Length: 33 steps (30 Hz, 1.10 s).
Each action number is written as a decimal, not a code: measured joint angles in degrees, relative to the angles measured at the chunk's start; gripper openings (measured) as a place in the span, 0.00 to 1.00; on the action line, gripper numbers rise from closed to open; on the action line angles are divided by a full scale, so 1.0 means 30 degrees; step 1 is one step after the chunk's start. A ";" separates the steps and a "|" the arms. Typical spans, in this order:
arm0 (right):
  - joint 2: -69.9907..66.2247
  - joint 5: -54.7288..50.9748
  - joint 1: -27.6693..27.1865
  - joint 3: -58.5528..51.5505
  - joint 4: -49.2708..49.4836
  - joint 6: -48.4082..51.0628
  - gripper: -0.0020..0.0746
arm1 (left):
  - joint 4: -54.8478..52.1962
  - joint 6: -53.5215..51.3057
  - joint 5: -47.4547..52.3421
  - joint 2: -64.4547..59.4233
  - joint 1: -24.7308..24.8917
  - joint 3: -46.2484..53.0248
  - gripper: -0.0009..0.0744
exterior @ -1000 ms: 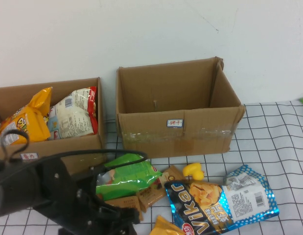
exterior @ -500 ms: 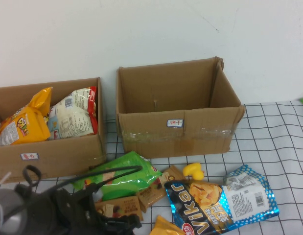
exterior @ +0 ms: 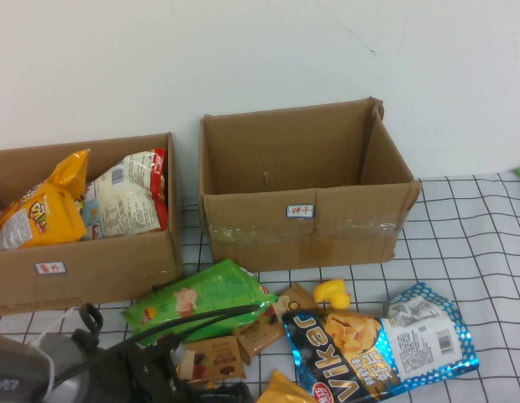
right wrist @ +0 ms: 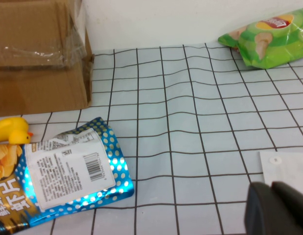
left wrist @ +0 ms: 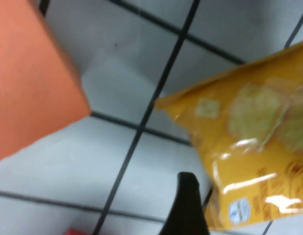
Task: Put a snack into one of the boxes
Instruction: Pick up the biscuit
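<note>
The orange-yellow snack bag (exterior: 34,220) lies inside the wide, low box (exterior: 100,269) with the red-marked label, next to a white-and-red bag (exterior: 125,197). My left gripper (exterior: 211,388) is low at the table's near edge, well away from that box, open and empty. One black finger (left wrist: 188,205) shows in the left wrist view beside another yellow crisp bag (left wrist: 249,142) that lies flat on the checked cloth. My right gripper (right wrist: 271,208) is shut and empty over the cloth at the right, out of the high view.
The taller taped box (exterior: 306,222) with a blue-marked label stands at centre. In front lie a green bag (exterior: 201,298), brown packets (exterior: 213,357), a yellow duck (exterior: 332,294) and the blue Vikar bag (exterior: 377,340). Another green bag (right wrist: 268,36) lies far right.
My left arm has drawn back from in front of the low box down to the near edge, uncovering the green bag. The snack bag stays in the box.
</note>
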<state>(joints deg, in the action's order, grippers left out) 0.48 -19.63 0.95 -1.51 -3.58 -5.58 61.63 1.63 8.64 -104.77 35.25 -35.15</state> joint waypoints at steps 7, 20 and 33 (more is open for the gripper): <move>0.0000 0.0000 0.0000 0.0000 0.0000 0.0000 0.02 | 0.1049 0.0000 -0.1959 0.0000 0.0026 0.0000 0.67; 0.0000 0.0000 0.0000 0.0000 0.0000 0.0000 0.02 | 0.1689 -0.1304 -0.1774 -0.0593 0.0026 0.0000 0.67; 0.0000 0.0000 0.0000 0.0000 0.0000 0.0000 0.02 | 0.1689 -0.2052 -0.1379 -0.1074 0.0026 0.0000 0.42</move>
<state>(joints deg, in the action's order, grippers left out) 0.48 -19.63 0.95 -1.51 -3.58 -5.58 66.70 -4.53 4.50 -107.99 35.33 -35.15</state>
